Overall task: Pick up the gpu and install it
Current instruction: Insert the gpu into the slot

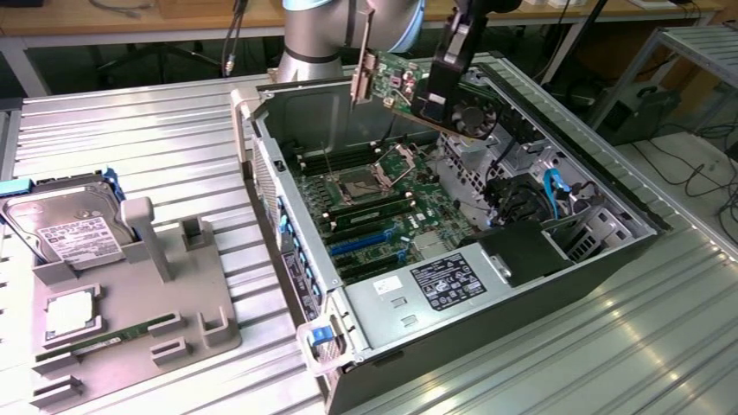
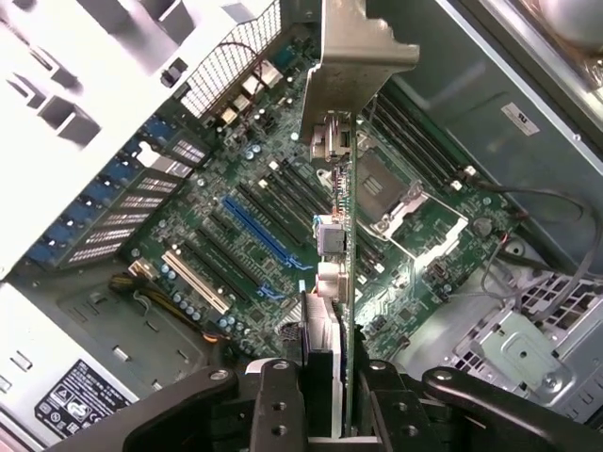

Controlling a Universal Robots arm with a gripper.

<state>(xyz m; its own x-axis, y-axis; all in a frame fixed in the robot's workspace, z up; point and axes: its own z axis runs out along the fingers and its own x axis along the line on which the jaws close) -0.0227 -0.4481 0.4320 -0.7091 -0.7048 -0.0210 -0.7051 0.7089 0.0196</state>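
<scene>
The gpu [image 1: 403,91] is hanging in the clenched jaws over the computer case [image 1: 623,251], near 12 o'clock in the exterior view, probably needing a slow, straight drop onto the blue slot [image 2: 259,231].

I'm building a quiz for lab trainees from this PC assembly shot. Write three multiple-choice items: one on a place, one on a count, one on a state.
1. Where is the gpu, the flat green circuit card with a black round fan? A in the air over the open metal computer case; B lying beside that case; C seated in a slot.
2. How many boxy silver hard drives stand on the grey plastic tray? A none; B one; C three.
3. The black gripper is: A open and empty; B shut on the hard drive; C shut on the gpu.
Answers: 1 A, it hangs above the case. 2 B, a single drive stands there. 3 C, it clamps the card's edge.
</scene>
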